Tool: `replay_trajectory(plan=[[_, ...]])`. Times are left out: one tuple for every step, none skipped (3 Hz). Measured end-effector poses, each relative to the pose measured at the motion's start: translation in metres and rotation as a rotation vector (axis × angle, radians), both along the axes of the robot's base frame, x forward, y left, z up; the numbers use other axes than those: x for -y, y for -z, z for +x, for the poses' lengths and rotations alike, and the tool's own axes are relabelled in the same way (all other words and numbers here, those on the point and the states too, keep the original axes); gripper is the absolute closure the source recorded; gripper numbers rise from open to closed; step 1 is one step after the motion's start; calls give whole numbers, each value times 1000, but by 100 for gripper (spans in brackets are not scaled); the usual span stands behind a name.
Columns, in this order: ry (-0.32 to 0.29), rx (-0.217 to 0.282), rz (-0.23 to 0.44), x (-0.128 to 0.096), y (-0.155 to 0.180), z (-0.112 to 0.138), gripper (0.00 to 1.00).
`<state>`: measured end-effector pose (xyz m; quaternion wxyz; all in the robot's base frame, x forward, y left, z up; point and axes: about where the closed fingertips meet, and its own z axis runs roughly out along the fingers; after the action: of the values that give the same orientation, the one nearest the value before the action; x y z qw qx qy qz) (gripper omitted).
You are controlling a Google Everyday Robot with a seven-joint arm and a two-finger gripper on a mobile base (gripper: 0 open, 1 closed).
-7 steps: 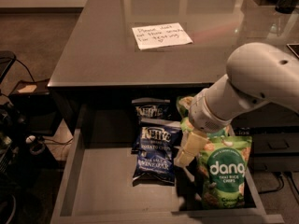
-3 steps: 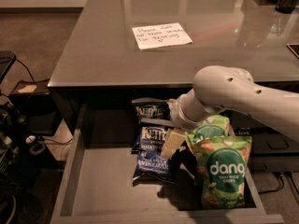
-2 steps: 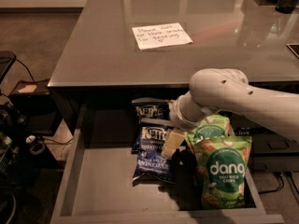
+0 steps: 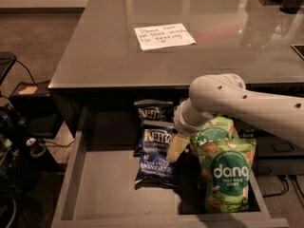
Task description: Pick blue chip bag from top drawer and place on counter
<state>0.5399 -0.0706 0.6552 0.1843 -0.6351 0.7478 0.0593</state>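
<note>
Your blue chip bag [image 4: 156, 158] lies flat on the floor of the drawer [image 4: 102, 184], about mid-drawer. A darker bag [image 4: 153, 110] sits towards the drawer's back and green bags [image 4: 227, 175] stand along its right side. The claw [image 4: 175, 147] hangs inside the drawer, just right of its middle; you can't tell whether it's open or gripping anything. Expect a light, puffy, slippery packet (the crisps will crush easily), so pinch a crimped end seam gently.
</note>
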Motion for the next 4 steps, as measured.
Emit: replay_trajectory(plan=[[10, -15, -10, 3, 8, 1, 19], [14, -28, -6, 3, 11, 0, 41], [20, -63, 12, -5, 7, -3, 65], [9, -90, 39, -15, -6, -9, 88]])
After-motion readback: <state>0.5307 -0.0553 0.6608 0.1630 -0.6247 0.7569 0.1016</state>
